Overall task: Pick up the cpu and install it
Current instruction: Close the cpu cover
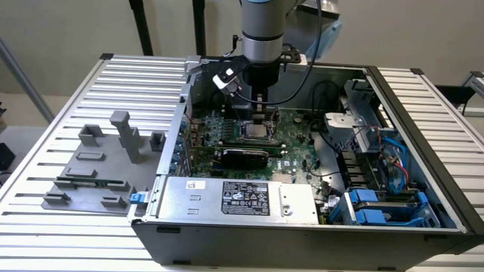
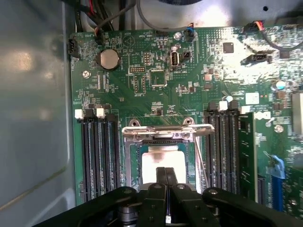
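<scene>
In the exterior view, an open computer case lies on a ribbed metal worktop. The arm comes down from the upper centre of the frame into the case. Its end effector is low over the socket frame on the green motherboard, just above centre. A power supply fills the lower centre, and blue drive bays sit at the lower right. At the exterior view's left, in the lower left of the frame, a grey fixture tray holds a green memory stick.

In the wrist view, the cpu lies flat inside the socket frame, its pale silvery top catching the light. The end effector has its black fingers pressed together, with no gap between them. Their tips are over the middle of the cpu and do not pinch its edges. Whether they touch its top cannot be told. Rows of black memory slots flank the socket on both sides. A coin battery sits further out on the motherboard.
</scene>
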Tool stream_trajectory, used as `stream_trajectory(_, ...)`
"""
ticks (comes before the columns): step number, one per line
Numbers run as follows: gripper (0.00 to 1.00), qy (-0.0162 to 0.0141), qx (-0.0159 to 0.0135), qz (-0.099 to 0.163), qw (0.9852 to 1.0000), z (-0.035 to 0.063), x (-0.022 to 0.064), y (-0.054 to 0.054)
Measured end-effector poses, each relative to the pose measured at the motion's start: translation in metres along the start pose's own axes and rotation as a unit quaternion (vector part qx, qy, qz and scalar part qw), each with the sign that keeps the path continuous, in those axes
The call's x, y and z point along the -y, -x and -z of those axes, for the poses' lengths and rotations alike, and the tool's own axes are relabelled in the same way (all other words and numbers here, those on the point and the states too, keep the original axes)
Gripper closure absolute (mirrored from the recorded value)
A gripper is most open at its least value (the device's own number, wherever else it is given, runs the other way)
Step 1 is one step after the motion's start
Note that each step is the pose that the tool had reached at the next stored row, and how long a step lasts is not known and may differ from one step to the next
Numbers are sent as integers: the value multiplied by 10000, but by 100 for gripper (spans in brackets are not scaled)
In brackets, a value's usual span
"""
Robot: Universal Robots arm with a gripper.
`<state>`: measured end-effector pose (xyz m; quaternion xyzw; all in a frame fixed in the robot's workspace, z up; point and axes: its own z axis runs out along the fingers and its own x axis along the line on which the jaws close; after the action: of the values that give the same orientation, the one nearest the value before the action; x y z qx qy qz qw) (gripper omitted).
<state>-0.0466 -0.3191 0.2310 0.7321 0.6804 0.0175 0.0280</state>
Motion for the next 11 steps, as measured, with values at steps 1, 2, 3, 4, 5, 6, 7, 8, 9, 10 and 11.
stream_trajectory(1, 89, -10, 1, 1, 10000, 44, -11, 13)
stream_trajectory(2, 89, -20, 2, 1, 10000, 88, -25, 23)
stream_trajectory(3, 89, -30, 3, 1, 10000, 132, -42, 33)
stream_trajectory(4, 89, -40, 3, 0, 10000, 176, -63, 41)
stream_trajectory(5, 89, -50, 4, 1, 10000, 219, -90, 47)
stream_trajectory(6, 89, -59, 4, 2, 10000, 265, -125, 52)
stream_trajectory(7, 89, -68, 5, 1, 10000, 308, -159, 57)
stream_trajectory(8, 89, -76, 6, 1, 10000, 350, -193, 62)
stream_trajectory(9, 89, -83, 6, 2, 10000, 392, -231, 66)
stream_trajectory(10, 89, -92, 7, 1, 10000, 437, -272, 71)
stream_trajectory(11, 89, -100, 7, 2, 9999, 480, -314, 75)
